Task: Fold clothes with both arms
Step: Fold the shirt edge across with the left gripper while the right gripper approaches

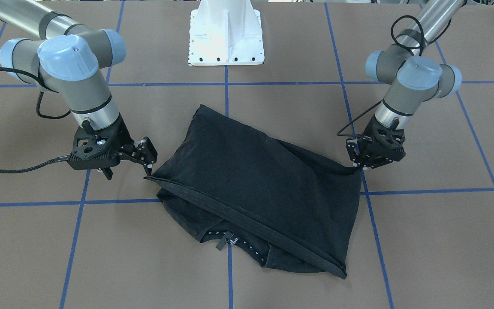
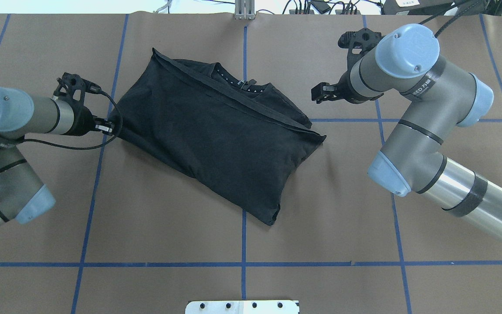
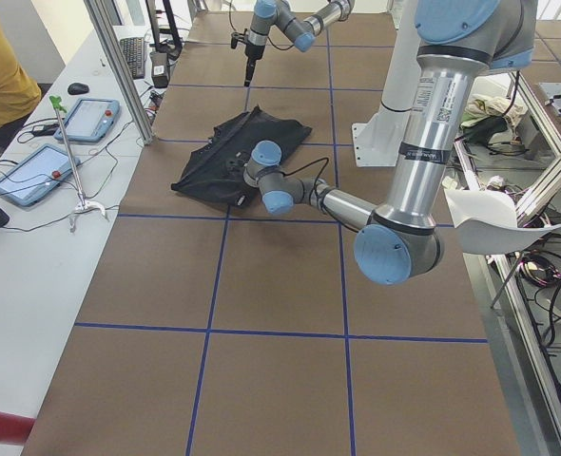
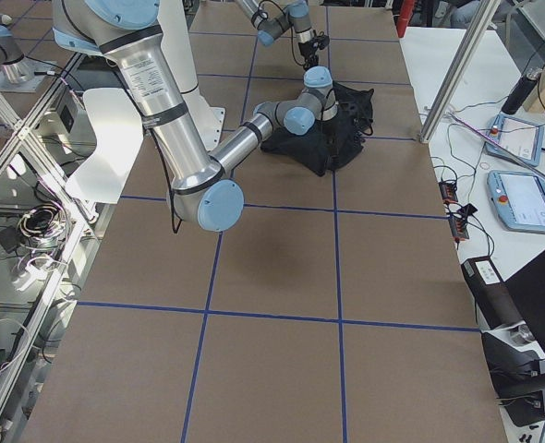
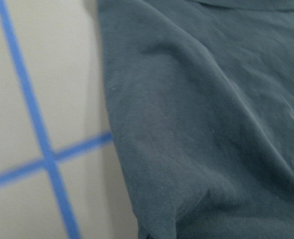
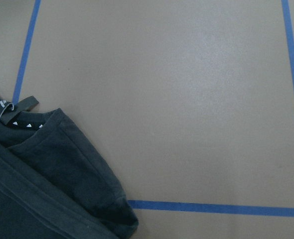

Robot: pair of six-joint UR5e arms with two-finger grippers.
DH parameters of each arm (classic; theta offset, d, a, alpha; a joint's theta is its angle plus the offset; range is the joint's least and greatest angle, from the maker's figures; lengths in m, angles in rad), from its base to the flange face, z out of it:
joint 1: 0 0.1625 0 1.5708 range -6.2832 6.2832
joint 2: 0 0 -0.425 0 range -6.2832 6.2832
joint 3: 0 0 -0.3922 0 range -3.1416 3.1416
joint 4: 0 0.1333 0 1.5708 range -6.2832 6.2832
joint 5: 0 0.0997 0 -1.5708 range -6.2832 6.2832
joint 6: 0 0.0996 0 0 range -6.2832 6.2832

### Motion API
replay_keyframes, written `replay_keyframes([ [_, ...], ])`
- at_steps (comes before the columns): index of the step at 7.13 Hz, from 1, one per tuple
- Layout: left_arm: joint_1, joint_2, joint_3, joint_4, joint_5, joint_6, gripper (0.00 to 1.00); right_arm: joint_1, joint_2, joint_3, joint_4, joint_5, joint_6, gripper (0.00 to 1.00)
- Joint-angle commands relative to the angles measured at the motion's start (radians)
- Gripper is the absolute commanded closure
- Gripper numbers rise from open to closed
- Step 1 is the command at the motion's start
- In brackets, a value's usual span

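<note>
Mid-fold. Your black short-sleeved T-shirt (image 2: 216, 135) lies doubled over, plain side up, near the middle of the brown counter with blue tape lines (image 2: 320, 226). It sits skewed to the grid, and the collar with its small label (image 1: 226, 241) peeks out along the edge away from the robot.

The left claw (image 2: 107, 127) is clenched on the shirt corner on its side. The cloth runs taut up to it in the front view, and the left wrist view is filled with fabric.

The right claw (image 1: 129, 169) is released and holds nothing. It hangs just beside the opposite corner (image 1: 152, 175), well above the counter. The right wrist view shows only bare counter and the shirt's edge, with no cloth between the fingers.

My read: one side is gripped and the other is waiting for a pick. For the next move, bring the right claw down onto that near corner and pinch every layer, not just the top hem. Then lift both corners evenly and carry them across. Uneven lift will likely skew the fold further.
</note>
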Motion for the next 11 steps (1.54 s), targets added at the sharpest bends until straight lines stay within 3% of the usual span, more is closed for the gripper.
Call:
replay_keyframes([
  [1,-0.114,-0.228,0.3,-0.006,-0.001,0.107,1.0,-0.008,0.001,0.0,0.0,-0.002,0.001,0.0],
  [3,-0.153,-0.435,0.564,-0.026,0.012,0.144,1.0,-0.01,-0.001,0.012,0.0,-0.003,0.001,0.0],
  [4,-0.153,-0.46,0.609,-0.052,0.031,0.148,1.0,-0.013,-0.001,0.015,0.0,-0.006,0.001,0.0],
  [5,-0.159,-0.451,0.604,-0.064,0.027,0.179,0.07,-0.019,0.004,0.014,0.0,-0.006,0.002,0.0],
  [6,-0.177,-0.413,0.544,-0.08,0.023,0.211,0.0,-0.039,0.011,0.008,0.0,-0.015,0.016,0.0],
  [8,-0.223,-0.266,0.362,-0.075,-0.165,0.236,0.0,-0.126,0.061,-0.005,-0.002,-0.133,0.171,0.01],
  [9,-0.222,-0.182,0.253,-0.069,-0.174,0.233,0.0,-0.164,0.104,-0.05,0.0,-0.182,0.267,0.01],
  [10,-0.225,-0.177,0.237,-0.069,-0.172,0.224,0.0,-0.206,0.156,-0.128,0.049,-0.26,0.316,0.02],
  [11,-0.223,-0.172,0.237,-0.069,-0.172,0.222,0.0,-0.23,0.175,-0.24,0.196,-0.302,0.397,0.04],
])
